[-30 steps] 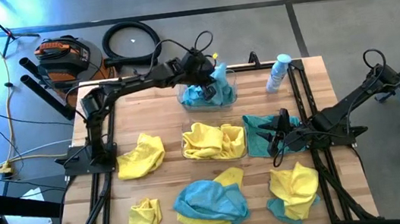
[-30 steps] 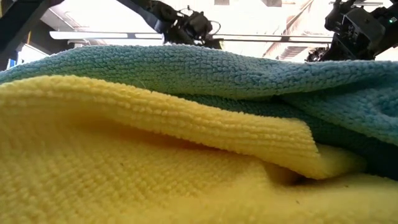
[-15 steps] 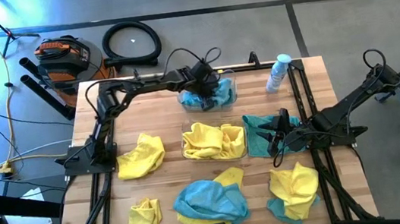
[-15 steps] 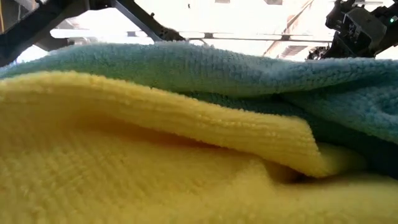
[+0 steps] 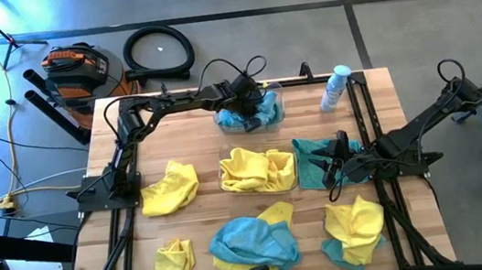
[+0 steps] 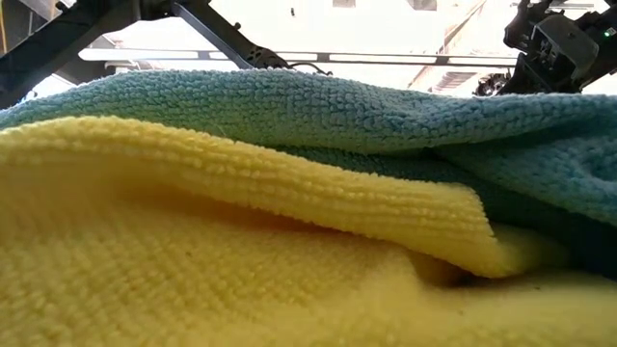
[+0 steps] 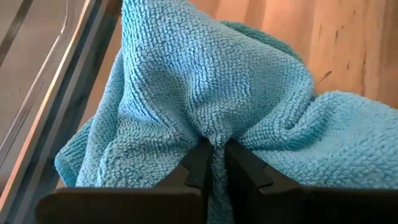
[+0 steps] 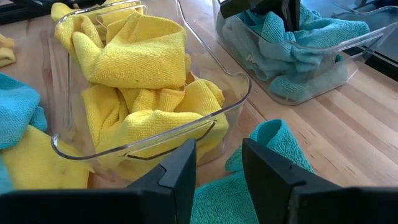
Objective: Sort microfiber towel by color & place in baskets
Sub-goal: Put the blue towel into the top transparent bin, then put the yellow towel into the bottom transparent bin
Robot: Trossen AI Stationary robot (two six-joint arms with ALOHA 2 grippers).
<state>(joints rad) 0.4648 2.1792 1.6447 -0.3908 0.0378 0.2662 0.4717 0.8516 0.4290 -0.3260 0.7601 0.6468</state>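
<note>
My left gripper [image 5: 247, 98] is down in the far clear basket [image 5: 275, 94] and is shut on a teal towel [image 7: 205, 74]. The near clear basket [image 5: 223, 167] in the table's middle is full of yellow towels [image 8: 134, 56]. My right gripper [image 8: 217, 165] is open beside that basket. It hangs over a loose teal towel [image 5: 315, 155] that lies flat on the wood. More yellow and teal towels lie loose along the near part of the table. My left gripper pinches a bunched-up fold of the teal towel [image 7: 214, 127] between its two fingers, coming from above and pointing down. The cloth rises in a ridge at the fingertips and spreads out on both sides, resting inside the far basket against its wall [image 7: 43, 93].
A clear bottle with a blue cap [image 5: 335, 87] stands right of the far basket. Loose piles: yellow [image 5: 170, 185], yellow [image 5: 173, 268], teal on yellow [image 5: 253, 244], yellow on teal [image 5: 355, 222]. That teal-on-yellow pile [image 6: 289, 116] fills the low view.
My left gripper has come down from above the far basket into it, keeping its hold. The teal towel that hung below the gripper now lies bunched inside the basket. My right arm has kept still.
</note>
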